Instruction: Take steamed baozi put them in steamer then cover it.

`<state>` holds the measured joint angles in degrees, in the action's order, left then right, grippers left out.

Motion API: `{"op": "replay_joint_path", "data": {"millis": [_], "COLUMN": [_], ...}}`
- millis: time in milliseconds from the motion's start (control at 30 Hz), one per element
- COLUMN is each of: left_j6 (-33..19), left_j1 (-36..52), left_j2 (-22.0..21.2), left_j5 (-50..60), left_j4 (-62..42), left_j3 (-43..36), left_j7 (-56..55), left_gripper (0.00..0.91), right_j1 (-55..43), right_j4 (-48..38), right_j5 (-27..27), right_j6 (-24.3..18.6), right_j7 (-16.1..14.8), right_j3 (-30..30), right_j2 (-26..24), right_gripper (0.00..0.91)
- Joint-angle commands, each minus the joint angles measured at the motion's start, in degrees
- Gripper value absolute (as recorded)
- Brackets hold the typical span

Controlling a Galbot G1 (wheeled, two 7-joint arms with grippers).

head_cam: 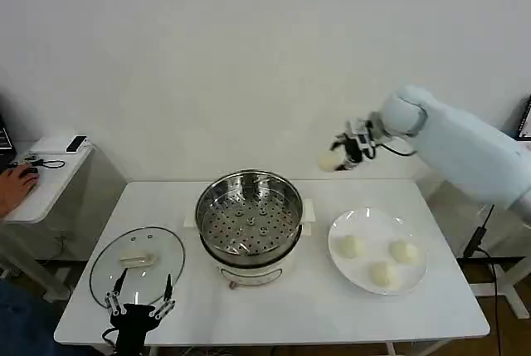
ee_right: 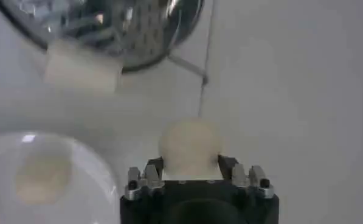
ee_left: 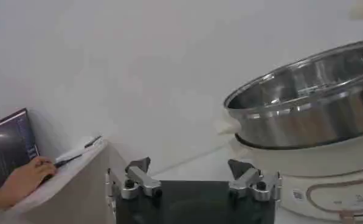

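Head view: right hand raised above the table's far edge, between steamer and plate, clamped on one steamed baozi. Three more buns lying on the plate near the right edge of the table. Steamer at the table's middle, uncovered, perforated tray bare. Glass lid flat near the front left corner. Left hand parked at the front edge just before the lid, fingers spread and holding nothing.

Left wrist view: left hand raised, fingertips apart with nothing between them; steamer's steel wall and white base close beside it. A person's hand at a laptop on a side desk, away from the task's things.

Right wrist view: right hand gripping the cream bun from both sides, well above the table. Steamer rim and one white handle beyond it; plate edge with another bun underneath.

Step in hand, by judgement: carrying the first bun from plate to steamer. Next: swing leftward over the tray, lower until the bun nearly touches the perforations, then release gently so as not to dent or roll it. Three buns and the lid left to do
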<state>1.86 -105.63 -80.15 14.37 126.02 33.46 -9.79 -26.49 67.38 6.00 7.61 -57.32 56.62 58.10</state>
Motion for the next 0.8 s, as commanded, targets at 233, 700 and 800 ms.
{"op": "replay_joint_path", "data": {"millis": [233,700,800], "left_j6": [0.0,-0.4,-0.5], "left_j1": [0.0,0.0,-0.2], "left_j2": [-0.2,-1.0,-0.9], "left_j5": [-0.2,-0.2,-0.2], "left_j4": [-0.3,-0.9,-0.8], "left_j3": [0.4,0.5,0.8], "left_j7": [-0.1,-0.4,-0.5], "left_gripper": [0.907,0.907,0.907], "right_j1": [-5.9,0.4,2.1], "right_j4": [-0.1,-9.0,-12.7], "right_j5": [-0.1,-14.2,-19.1], "right_j6": [-9.2,-23.5,-27.3], "right_j7": [-0.7,4.5,6.2], "right_j3": [11.0,15.2,14.0], "right_j2": [13.5,19.6,21.4], "right_gripper": [0.625,0.625,0.635]}}
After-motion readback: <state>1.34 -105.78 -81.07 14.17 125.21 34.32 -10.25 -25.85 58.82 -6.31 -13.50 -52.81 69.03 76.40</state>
